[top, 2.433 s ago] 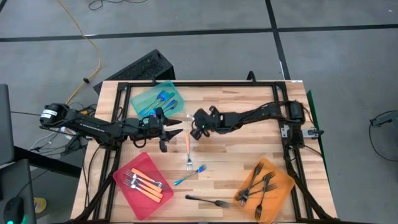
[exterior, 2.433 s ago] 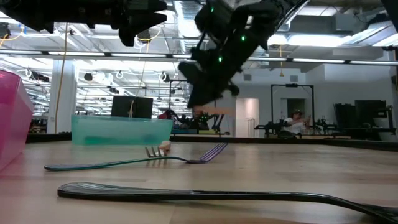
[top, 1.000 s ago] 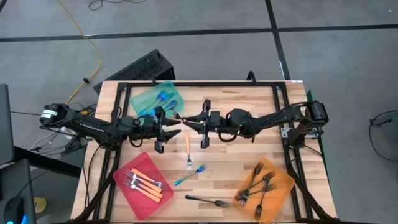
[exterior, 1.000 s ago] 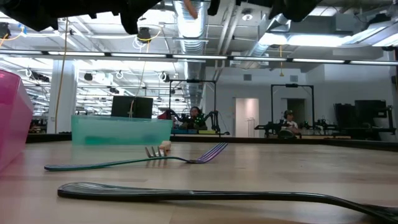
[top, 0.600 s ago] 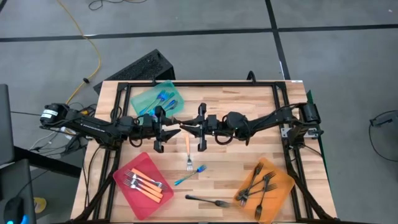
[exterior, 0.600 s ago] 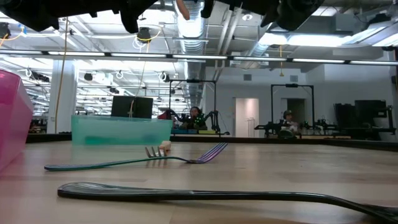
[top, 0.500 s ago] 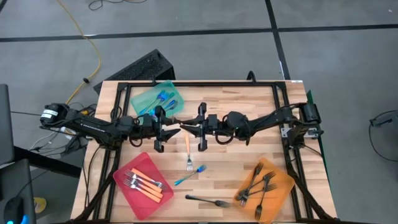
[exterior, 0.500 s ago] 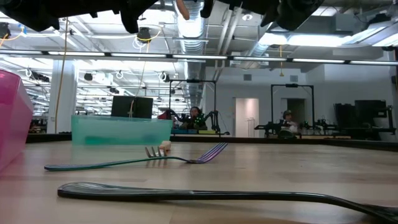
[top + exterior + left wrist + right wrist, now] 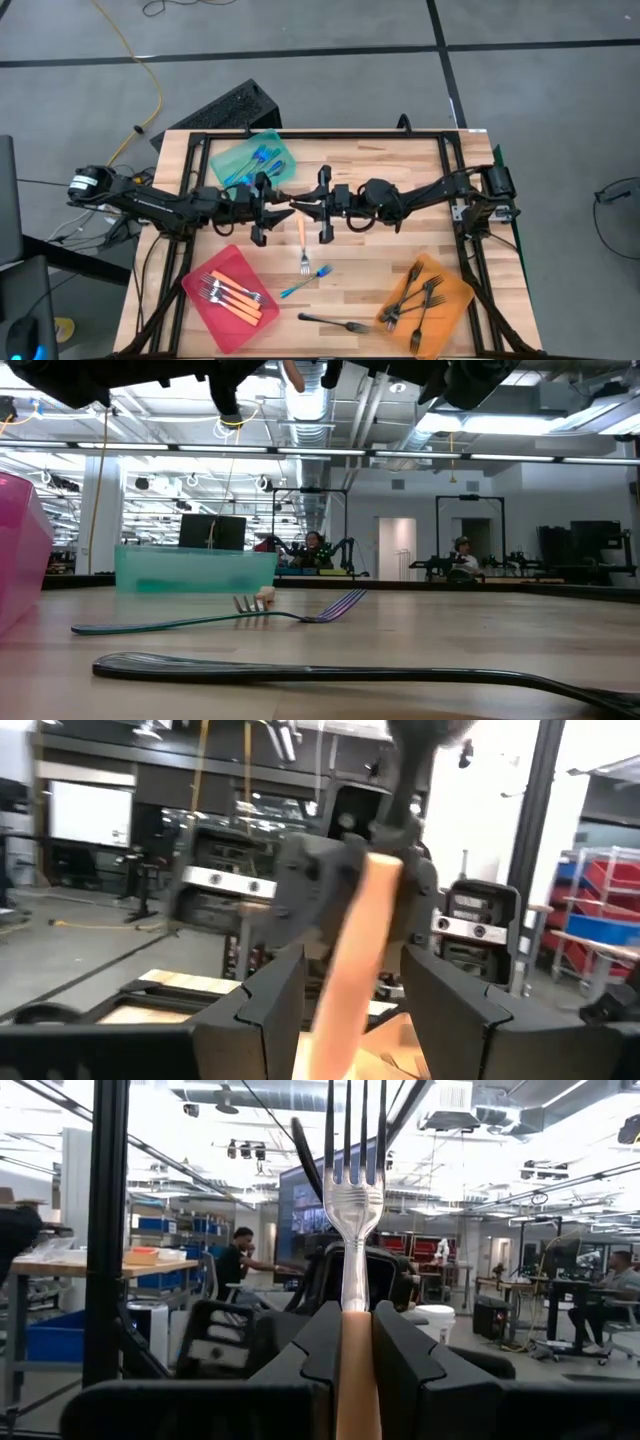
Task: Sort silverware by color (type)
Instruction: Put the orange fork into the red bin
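An orange-handled fork point(image 9: 355, 1200) with metal tines stands roughly upright, tines up, in the air above the middle of the table. My right gripper point(image 9: 356, 1315) is shut on it. My left gripper point(image 9: 350, 970) faces it tip to tip, and its open fingers stand on either side of the orange handle point(image 9: 350, 950) without touching it. In the high view the two grippers meet around the fork point(image 9: 291, 207). Loose on the table lie an orange fork point(image 9: 302, 235), a blue fork point(image 9: 305, 283) and a black fork point(image 9: 335, 323). My right gripper pinches the fork's orange handle point(image 9: 356, 1345) between its two fingers, below the metal neck. The fingers come from the table's right, slanting a little upward, and lie across the handle. The fork is lifted clear of the table, tines up.
A teal tray point(image 9: 232, 152) with blue forks stands at the far left. A red tray point(image 9: 205, 278) with orange forks is at the near left, and an orange tray point(image 9: 455, 290) with black forks at the near right. A dark frame point(image 9: 330, 134) runs along the table's edges.
My right gripper has edged a little toward my left gripper with the orange fork, then kept still. The fork stays clear of the table, tines up.
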Robot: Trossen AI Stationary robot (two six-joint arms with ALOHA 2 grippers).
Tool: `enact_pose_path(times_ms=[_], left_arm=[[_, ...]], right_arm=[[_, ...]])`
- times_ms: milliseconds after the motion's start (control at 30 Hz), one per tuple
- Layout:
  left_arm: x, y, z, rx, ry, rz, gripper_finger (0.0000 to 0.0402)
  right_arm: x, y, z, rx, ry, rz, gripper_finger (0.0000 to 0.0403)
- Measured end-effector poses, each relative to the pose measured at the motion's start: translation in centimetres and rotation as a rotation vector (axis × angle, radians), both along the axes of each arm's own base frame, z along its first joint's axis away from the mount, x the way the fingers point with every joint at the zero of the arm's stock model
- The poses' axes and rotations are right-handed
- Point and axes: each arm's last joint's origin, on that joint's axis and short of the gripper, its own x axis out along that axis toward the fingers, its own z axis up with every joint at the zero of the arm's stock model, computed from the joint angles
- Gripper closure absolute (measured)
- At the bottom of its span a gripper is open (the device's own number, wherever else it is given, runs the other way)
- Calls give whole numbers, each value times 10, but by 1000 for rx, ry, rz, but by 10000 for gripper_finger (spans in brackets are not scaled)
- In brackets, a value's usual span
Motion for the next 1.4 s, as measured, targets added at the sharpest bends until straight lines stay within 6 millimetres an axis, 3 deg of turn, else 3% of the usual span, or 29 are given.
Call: enact_pose_path(times_ms=[167, 433, 533, 667, 767, 1067, 1400], left_arm=[[19, -3, 2, 64, 23, -4, 248], [25, -3, 6, 102, 34, 4, 257], [25, -3, 5, 103, 51, 3, 281], [25, -3, 4, 122, 62, 16, 348], [25, -2, 4, 122, 62, 40, 356], [23, 0, 3, 89, 88, 115, 356], [-11, 6, 24, 113, 182, 184, 356]], right_arm=[[0, 0, 0, -1, 3, 1, 341], [-1, 3, 1, -4, 0, 9, 341], [0, 3, 0, -4, 4, 9, 341], [0, 3, 0, 10, 11, 13, 341], [0, 2, 0, 13, 10, 13, 339], [0, -5, -1, 14, 34, -8, 264], [-36, -14, 45, -99, 162, -62, 202]])
